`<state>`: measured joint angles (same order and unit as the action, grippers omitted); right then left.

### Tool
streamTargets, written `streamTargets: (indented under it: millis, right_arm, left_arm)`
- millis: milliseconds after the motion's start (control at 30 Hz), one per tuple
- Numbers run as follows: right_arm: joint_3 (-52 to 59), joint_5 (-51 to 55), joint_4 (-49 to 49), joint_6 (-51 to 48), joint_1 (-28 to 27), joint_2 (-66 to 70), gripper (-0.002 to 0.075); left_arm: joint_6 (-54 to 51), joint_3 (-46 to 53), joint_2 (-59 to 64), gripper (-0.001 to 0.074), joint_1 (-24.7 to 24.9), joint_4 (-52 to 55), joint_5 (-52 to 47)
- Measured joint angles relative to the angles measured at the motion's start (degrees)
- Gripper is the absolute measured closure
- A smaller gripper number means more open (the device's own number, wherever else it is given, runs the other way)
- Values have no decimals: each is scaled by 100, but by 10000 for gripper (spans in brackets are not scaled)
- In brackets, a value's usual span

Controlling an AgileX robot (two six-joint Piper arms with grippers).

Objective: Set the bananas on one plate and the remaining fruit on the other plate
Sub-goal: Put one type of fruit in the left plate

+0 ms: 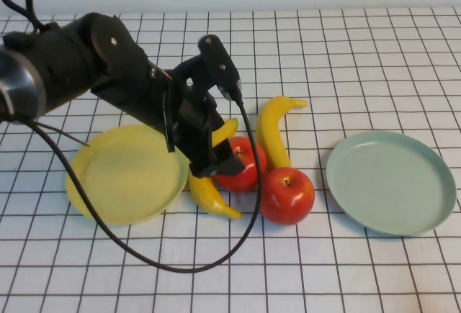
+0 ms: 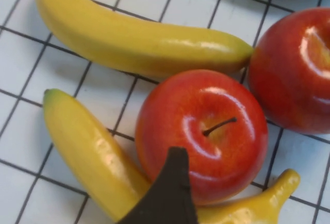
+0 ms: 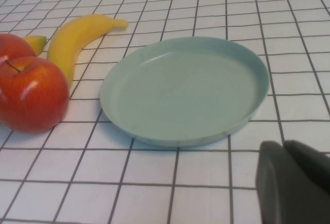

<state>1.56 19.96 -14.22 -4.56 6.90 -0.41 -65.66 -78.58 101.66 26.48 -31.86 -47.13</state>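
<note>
High view: the left hand (image 1: 209, 156) is seen over the left apple (image 1: 241, 165), between yellow plate (image 1: 126, 174) and blue-green plate (image 1: 390, 181).

Left wrist view: jaws apparently spread (one fingertip (image 2: 167, 195) visible), nothing gripped; bananas (image 2: 134, 41) flank that apple.

Right wrist view: the right hand (image 3: 294, 183), closed, is beside the blue-green plate.

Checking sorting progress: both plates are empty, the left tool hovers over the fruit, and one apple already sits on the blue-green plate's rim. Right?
Not quite. Neither apple touches the blue-green plate; the high view shows bare table between them. Both plates, including the yellow plate, are empty, and the left tool hovers over the fruit.
</note>
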Motion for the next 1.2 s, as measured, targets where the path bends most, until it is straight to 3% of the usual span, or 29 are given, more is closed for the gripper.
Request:
streamTargets:
  millis: [333, 1200]
  right_arm:
    - [0, 0, 0, 0, 0, 0, 743]
    - [0, 0, 0, 0, 0, 0, 743]
  left_arm:
    - [-942, -10, 375, 68, 331, 127, 216]
    - [-518, -510, 648, 68, 313, 148, -72]
